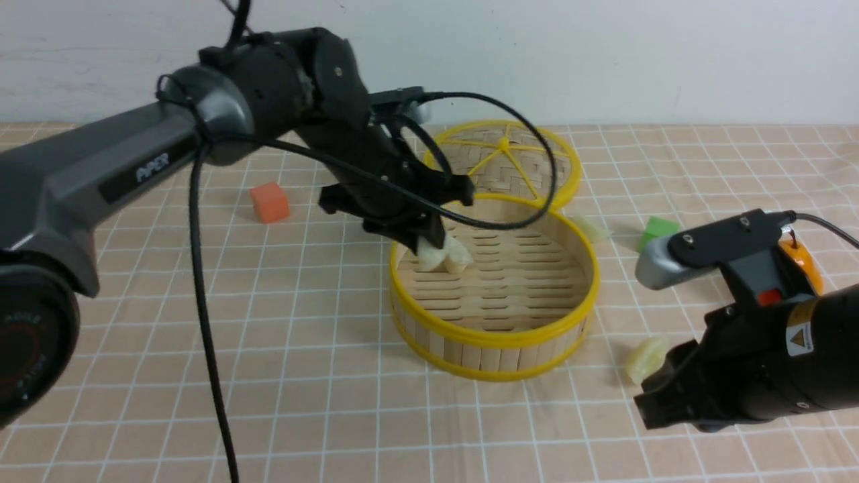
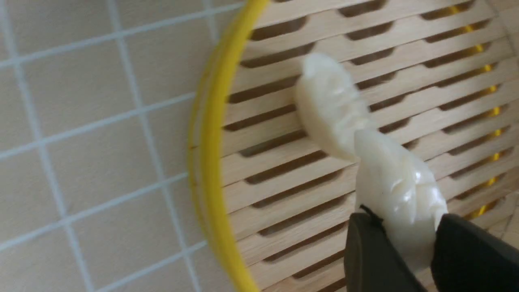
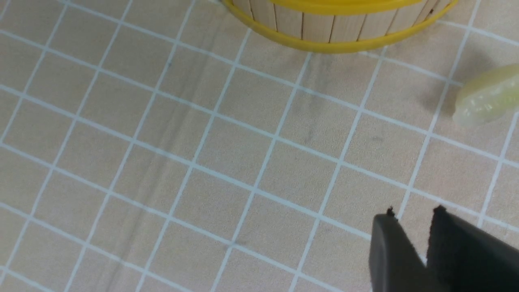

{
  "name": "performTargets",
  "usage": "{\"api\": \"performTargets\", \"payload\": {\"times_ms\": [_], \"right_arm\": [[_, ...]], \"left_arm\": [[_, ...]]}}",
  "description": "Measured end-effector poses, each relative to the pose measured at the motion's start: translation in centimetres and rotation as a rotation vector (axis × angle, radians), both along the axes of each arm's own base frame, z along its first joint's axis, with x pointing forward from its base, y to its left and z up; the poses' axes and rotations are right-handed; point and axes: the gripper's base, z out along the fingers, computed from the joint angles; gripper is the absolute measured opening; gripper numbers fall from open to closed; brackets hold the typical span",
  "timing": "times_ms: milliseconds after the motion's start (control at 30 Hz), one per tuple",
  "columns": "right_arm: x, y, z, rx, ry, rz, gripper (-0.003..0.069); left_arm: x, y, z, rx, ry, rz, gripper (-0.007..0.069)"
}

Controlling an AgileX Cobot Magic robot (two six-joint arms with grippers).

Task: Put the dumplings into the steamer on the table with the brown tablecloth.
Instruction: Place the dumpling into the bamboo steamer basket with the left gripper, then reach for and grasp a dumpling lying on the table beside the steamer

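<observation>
The bamboo steamer with yellow rims stands mid-table on the brown grid tablecloth. My left gripper reaches over its left rim and is shut on a pale dumpling, held just above the slatted base. A second dumpling lies on the slats, touching the held one. A third dumpling lies on the cloth behind the steamer's right side. A fourth lies right of the steamer, close to my right gripper, which is part open and empty above the cloth; it also shows in the right wrist view.
The flat woven lid lies behind the steamer, touching it. An orange-red cube sits at the left, a green cube at the right, and an orange object is half hidden behind my right arm. My left arm's cable hangs across the front left.
</observation>
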Motion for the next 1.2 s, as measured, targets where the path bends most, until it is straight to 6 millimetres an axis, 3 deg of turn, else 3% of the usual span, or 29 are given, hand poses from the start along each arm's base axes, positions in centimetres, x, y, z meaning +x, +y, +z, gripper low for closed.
{"api": "performTargets", "payload": {"times_ms": [133,300,500,667,767,800,833,867,900,1000,1033,1200], "right_arm": [[0.0,0.0,0.0,-0.002,0.004,0.000,0.0157],[-0.1,0.0,-0.1,-0.005,0.012,0.001,0.0158],[-0.1,0.0,-0.1,-0.004,0.010,0.001,0.0160],[0.0,-0.1,0.0,-0.015,-0.002,0.006,0.0161],[0.0,-0.1,0.0,-0.017,-0.008,0.007,0.0163],[0.0,-0.1,0.0,-0.019,-0.009,0.007,0.0165],[0.0,-0.1,0.0,-0.019,-0.009,0.007,0.0165],[0.1,-0.1,0.0,-0.020,-0.010,0.008,0.0167],[0.0,-0.1,0.0,-0.019,-0.010,0.008,0.0167],[0.1,-0.1,-0.1,-0.025,-0.006,0.009,0.0172],[0.1,-0.1,-0.2,-0.026,-0.005,0.009,0.0172],[0.3,0.0,-0.6,-0.038,0.012,0.011,0.0183]], "left_arm": [[-0.4,-1.8,-1.7,0.070,-0.024,-0.064,0.0195],[0.2,-2.1,-4.9,0.148,0.009,-0.088,0.0195],[0.1,-2.2,-4.9,0.154,0.012,-0.094,0.0211],[0.1,-2.2,-4.6,0.189,0.067,-0.114,0.0337],[0.1,-2.3,-3.2,0.201,0.089,-0.129,0.0402],[0.1,-2.3,-1.4,0.198,0.089,-0.135,0.0415],[0.1,-2.3,-1.4,0.198,0.089,-0.133,0.0416],[0.2,-2.4,0.7,0.182,0.068,-0.128,0.0413],[0.2,-2.4,0.9,0.179,0.064,-0.126,0.0412],[-0.4,-2.2,5.8,0.101,-0.021,-0.069,0.0359],[-0.5,-2.1,6.1,0.097,-0.025,-0.067,0.0359],[-5.3,0.6,16.3,-0.007,-0.207,-0.037,0.0246]]}}
